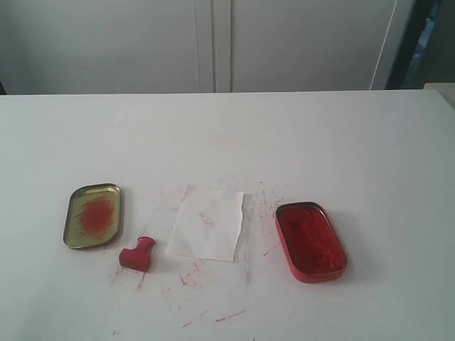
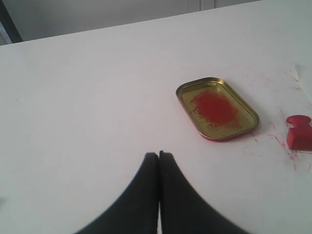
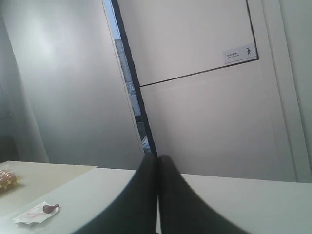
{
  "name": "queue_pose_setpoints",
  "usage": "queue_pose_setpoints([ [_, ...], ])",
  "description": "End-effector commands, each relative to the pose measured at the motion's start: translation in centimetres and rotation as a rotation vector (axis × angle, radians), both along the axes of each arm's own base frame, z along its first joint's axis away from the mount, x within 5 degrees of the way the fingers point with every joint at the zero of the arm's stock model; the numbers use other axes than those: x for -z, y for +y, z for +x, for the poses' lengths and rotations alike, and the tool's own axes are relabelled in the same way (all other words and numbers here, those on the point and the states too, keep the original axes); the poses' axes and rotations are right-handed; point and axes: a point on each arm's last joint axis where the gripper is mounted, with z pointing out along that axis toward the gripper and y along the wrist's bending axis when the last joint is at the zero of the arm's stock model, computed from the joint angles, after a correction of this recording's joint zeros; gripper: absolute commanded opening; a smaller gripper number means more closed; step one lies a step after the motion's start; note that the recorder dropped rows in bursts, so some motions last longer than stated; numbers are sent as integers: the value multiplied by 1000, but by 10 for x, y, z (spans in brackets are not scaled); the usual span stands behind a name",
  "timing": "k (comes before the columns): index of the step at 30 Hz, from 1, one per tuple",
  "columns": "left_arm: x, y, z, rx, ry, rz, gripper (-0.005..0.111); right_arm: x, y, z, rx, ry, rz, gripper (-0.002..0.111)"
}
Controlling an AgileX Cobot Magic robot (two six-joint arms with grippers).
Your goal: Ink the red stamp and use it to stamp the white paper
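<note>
The small red stamp (image 1: 138, 254) lies on the white table between the gold tin and the white paper (image 1: 207, 222); it also shows at the edge of the left wrist view as the red stamp (image 2: 299, 132). The paper carries faint red marks. A red ink-filled tin (image 1: 310, 240) sits to the paper's right. My left gripper (image 2: 159, 154) is shut and empty, well away from the stamp, over bare table. My right gripper (image 3: 157, 156) is shut and empty, pointing toward a wall and door. Neither gripper appears in the exterior view.
A gold oblong tin (image 1: 93, 215) with a red smear lies left of the stamp, seen too as the gold tin (image 2: 217, 108). Red ink streaks (image 1: 231, 315) mark the table near the front. The white table holds a small paper with a dark object (image 3: 38, 213).
</note>
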Motion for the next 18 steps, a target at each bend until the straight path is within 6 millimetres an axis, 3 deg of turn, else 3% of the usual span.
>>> queue_pose_setpoints([
  [1,0,0,0,7,-1,-4,0,12,-1,3,28,27,5,0],
  [10,0,0,0,7,-1,-4,0,14,-3,-1,15,31,63,0],
  [18,0,0,0,7,-1,-4,0,14,-22,10,146,163,422,0],
])
